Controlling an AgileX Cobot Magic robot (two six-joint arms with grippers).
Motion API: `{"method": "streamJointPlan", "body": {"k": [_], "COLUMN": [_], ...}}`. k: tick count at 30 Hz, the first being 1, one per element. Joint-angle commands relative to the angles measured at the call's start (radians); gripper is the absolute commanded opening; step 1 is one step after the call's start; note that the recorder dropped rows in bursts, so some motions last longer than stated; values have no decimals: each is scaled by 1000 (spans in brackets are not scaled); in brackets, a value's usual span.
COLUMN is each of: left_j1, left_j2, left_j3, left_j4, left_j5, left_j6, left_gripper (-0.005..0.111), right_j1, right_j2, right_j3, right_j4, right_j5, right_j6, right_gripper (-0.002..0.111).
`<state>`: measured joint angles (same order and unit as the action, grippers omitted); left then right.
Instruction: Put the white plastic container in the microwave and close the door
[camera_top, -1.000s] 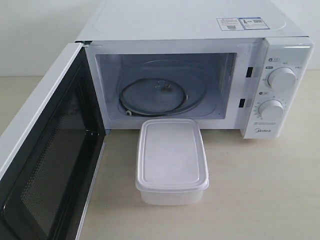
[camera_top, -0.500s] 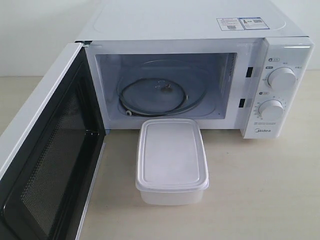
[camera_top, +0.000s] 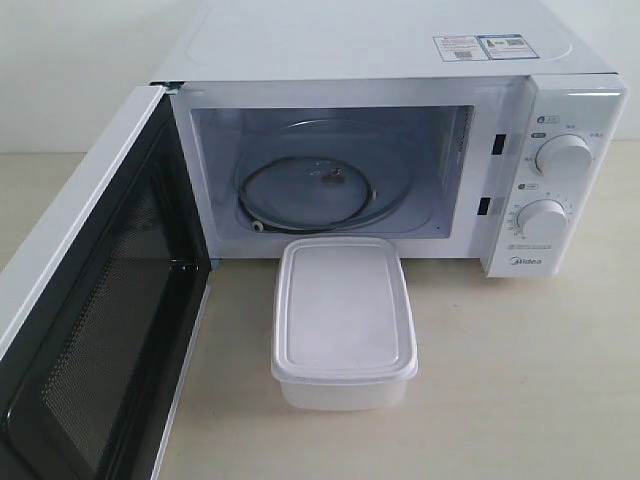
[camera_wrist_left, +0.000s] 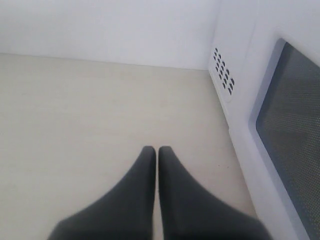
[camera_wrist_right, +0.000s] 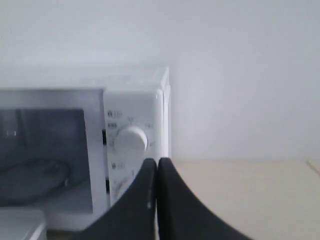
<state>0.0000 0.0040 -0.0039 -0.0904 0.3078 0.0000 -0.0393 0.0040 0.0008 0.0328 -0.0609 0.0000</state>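
Fingers shut tight on both arms, nothing held: left fingers (camera_wrist_left: 142, 175) nearly level over bench (camera_wrist_left: 75, 110) beside door (camera_wrist_left: 290, 130); right fingers (camera_wrist_right: 170, 185) level, facing microwave (camera_wrist_right: 135, 115).

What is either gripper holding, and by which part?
Nothing. The left gripper and right gripper are shut empty; the white plastic container sits untouched before the microwave.

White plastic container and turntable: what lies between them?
Only the microwave floor and sill lie between the white plastic container and turntable, in the exterior view.
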Motion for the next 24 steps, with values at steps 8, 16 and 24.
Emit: {"method": "streamJointPlan", "body": {"k": [8,16,24], "left_j1": [2,2,2], "left_j2": [-4,-4,-4], "left_j3": [4,4,4], "left_j4": [0,0,0], "left_j5": [-12,-12,-12], "left_j6": [-8,-8,-8], "left_gripper": [4,4,4], "right_j1": [2,2,2], "right_j2": [10,360,702], "right_j3": [-95,-318,-378], "right_j4": [39,39,39], "right_j5": [-202,-165,-272], "right_j6": [-22,-106,-122], "right_gripper": [0,0,0]}}
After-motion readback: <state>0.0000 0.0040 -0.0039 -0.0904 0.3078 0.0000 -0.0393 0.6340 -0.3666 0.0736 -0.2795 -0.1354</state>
